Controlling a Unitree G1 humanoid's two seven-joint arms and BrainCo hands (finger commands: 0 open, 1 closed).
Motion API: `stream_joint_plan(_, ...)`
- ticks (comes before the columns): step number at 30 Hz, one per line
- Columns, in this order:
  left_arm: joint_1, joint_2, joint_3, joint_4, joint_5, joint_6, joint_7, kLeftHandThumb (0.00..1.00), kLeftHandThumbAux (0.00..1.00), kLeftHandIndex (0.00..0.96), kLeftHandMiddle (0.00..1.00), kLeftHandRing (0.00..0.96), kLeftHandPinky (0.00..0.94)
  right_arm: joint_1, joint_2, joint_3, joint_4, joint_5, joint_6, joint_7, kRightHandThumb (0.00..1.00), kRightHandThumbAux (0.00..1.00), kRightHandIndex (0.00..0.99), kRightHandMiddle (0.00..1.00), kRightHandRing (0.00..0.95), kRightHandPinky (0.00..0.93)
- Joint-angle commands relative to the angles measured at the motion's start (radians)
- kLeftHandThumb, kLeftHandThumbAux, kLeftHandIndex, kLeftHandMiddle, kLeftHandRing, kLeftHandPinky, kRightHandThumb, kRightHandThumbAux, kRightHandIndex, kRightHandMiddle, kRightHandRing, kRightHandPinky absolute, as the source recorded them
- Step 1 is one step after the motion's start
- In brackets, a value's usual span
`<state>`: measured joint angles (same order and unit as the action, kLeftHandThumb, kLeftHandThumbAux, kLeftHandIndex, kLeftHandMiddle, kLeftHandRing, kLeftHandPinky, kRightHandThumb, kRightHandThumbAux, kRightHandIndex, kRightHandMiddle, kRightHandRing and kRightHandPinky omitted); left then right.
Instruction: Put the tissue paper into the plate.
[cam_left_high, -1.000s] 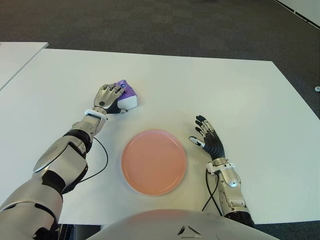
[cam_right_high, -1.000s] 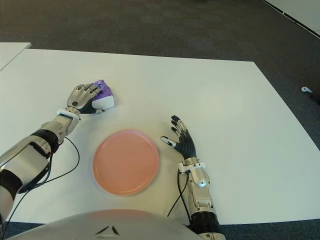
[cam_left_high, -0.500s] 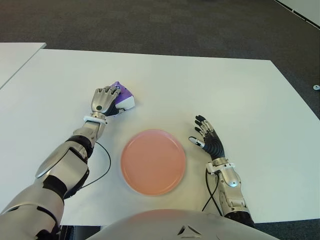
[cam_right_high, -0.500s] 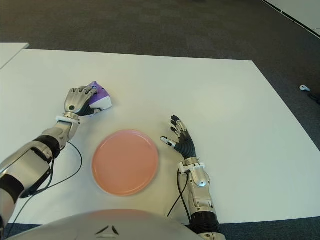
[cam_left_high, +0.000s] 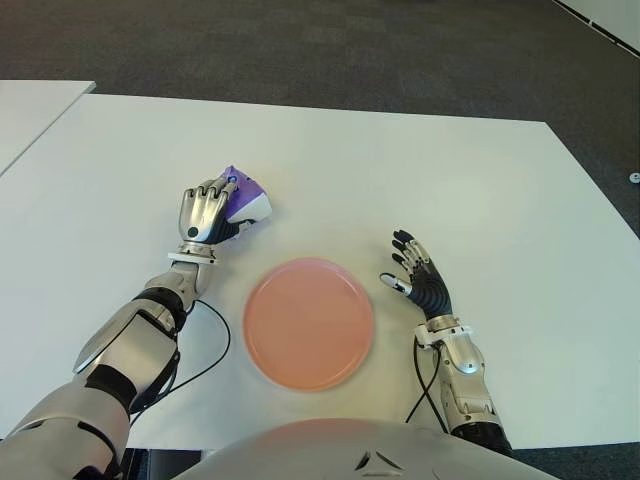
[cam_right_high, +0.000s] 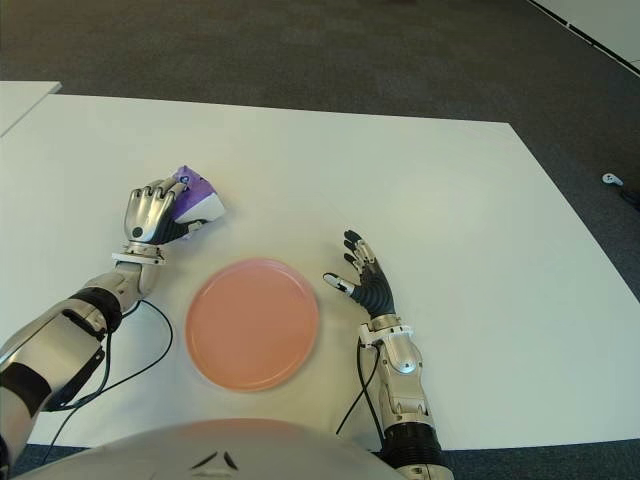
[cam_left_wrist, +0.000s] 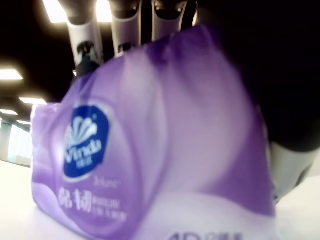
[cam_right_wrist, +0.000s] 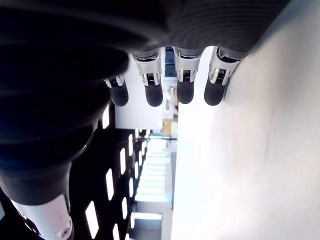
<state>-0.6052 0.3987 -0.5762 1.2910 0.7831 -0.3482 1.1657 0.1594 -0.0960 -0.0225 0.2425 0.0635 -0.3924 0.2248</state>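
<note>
Left hand (cam_left_high: 205, 211) curled around the purple tissue pack (cam_left_high: 247, 198) — pack at 10 o'clock from the pink plate (cam_left_high: 309, 322), apparently still touching the table (cam_left_high: 400, 170). Right hand (cam_left_high: 420, 280) at the plate's 3 o'clock, fingers spread, empty.

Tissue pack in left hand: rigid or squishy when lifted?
Probably squishy: the tissue pack is a soft plastic wrap that looks creased under the left hand's fingers. Likely light. The glossy film may slip.
</note>
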Motion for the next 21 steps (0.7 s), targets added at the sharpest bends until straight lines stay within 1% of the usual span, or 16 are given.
stream_joint_plan(1, 0.007, -0.009, 0.003, -0.003, -0.001, -0.02, -0.001, 0.74, 0.698, 0.442, 0.855, 0.844, 0.825, 0.067, 0.004, -0.002, 0.11, -0.002, 0.075, -0.009, 0.0, 0.733, 0.0, 0.0, 0.0, 0.0)
stream_joint_plan(5, 0.001, -0.008, 0.002, -0.011, 0.006, -0.034, 0.001, 0.74, 0.698, 0.442, 0.854, 0.842, 0.825, 0.066, 0.004, 0.0, 0.107, -0.002, 0.078, -0.007, 0.0, 0.73, 0.0, 0.0, 0.0, 0.0)
stream_joint_plan(9, -0.003, -0.008, 0.003, -0.021, 0.007, -0.046, 0.0, 0.739, 0.698, 0.442, 0.854, 0.843, 0.837, 0.064, 0.004, 0.001, 0.097, -0.007, 0.103, -0.017, 0.0, 0.72, 0.0, 0.0, 0.0, 0.0)
stream_joint_plan(14, -0.008, -0.007, 0.011, -0.042, 0.001, -0.066, 0.0, 0.739, 0.698, 0.442, 0.858, 0.847, 0.849, 0.061, 0.006, 0.0, 0.105, -0.006, 0.09, -0.022, 0.0, 0.706, 0.0, 0.0, 0.0, 0.0)
stream_joint_plan(21, -0.019, 0.003, 0.034, -0.096, -0.011, -0.092, 0.005, 0.739, 0.698, 0.442, 0.859, 0.849, 0.846, 0.055, 0.005, 0.0, 0.122, -0.002, 0.07, -0.015, 0.0, 0.713, 0.0, 0.0, 0.0, 0.0)
